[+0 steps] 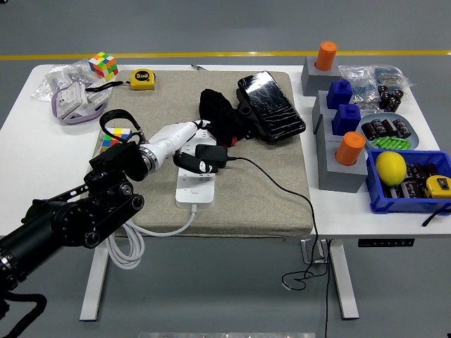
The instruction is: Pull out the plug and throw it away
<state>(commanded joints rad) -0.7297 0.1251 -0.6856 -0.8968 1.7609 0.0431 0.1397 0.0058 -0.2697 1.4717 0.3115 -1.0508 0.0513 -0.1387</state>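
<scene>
White table (42, 77), beige mat (275, 190), grey floor (211, 28).

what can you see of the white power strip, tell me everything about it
The white power strip looks like smooth plastic, a long flat block lying on the beige mat near the table's front edge. A black plug adapter sits in its far part, its thin black cord trailing right and off the table. A thick white cable leaves its near end and loops over the edge. The left hand, white-fingered, reaches over its far end by the adapter; contact is unclear.

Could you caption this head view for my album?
Left robot hand reaches the black plug on a white power strip.
</scene>
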